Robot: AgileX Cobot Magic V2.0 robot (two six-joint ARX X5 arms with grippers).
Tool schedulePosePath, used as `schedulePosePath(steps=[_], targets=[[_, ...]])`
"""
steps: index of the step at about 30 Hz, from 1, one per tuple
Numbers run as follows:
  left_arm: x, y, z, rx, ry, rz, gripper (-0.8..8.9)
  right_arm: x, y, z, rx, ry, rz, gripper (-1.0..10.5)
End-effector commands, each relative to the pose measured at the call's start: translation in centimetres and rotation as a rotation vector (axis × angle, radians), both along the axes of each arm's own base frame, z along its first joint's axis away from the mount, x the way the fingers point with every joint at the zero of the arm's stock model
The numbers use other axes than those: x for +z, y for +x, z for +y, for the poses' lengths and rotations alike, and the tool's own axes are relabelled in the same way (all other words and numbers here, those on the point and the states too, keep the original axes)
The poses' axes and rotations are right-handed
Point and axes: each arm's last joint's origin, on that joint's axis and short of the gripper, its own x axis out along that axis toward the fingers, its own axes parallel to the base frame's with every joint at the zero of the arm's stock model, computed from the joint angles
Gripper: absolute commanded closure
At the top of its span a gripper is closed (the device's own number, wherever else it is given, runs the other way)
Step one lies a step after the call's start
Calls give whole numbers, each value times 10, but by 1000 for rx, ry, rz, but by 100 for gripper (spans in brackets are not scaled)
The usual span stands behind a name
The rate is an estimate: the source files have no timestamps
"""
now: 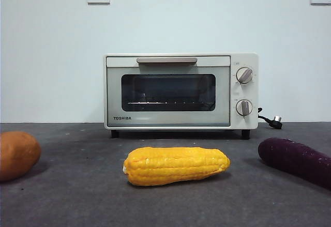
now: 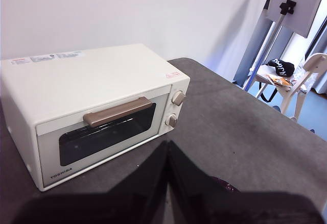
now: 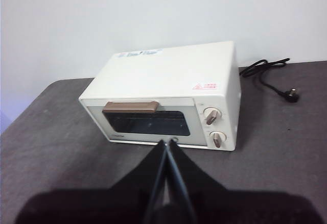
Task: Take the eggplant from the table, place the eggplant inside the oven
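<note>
Left gripper (image 2: 167, 155), right gripper (image 3: 166, 155): jaws closed, raised.

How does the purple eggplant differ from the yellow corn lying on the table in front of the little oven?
The eggplant is dark purple and matte; the corn cob is bright yellow with rows of kernels. The corn lies centred before the oven, wholly in the front view; the eggplant lies off to one side, cut off by the picture's edge. The corn lies crosswise; the eggplant lies at a slant. Both rest flat on the grey table, untouched.
</note>
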Motion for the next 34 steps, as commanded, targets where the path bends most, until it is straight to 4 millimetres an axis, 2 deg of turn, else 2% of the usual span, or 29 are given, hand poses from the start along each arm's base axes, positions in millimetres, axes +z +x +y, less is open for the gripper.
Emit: schedulePosePath(steps=[1,4,15,17,28,34], targets=[[1,0,-2,-15,13,-15,819,0,1,1,14,-6,-3,944],[0,2,-4,-25,15,-12,819,0,1,1,14,-5,-4,911],[-3,10,-10,-49,21,-9,819,1,1,1,30,27,3,371],[-4,12,-11,-50,22,-4,819,0,3,1,32,28,11,315],[-12,30,-24,-90,40,13,819,-5,6,2,43,28,70,311],[-17,55,-34,-81,54,26,819,-5,6,2,46,29,71,311]])
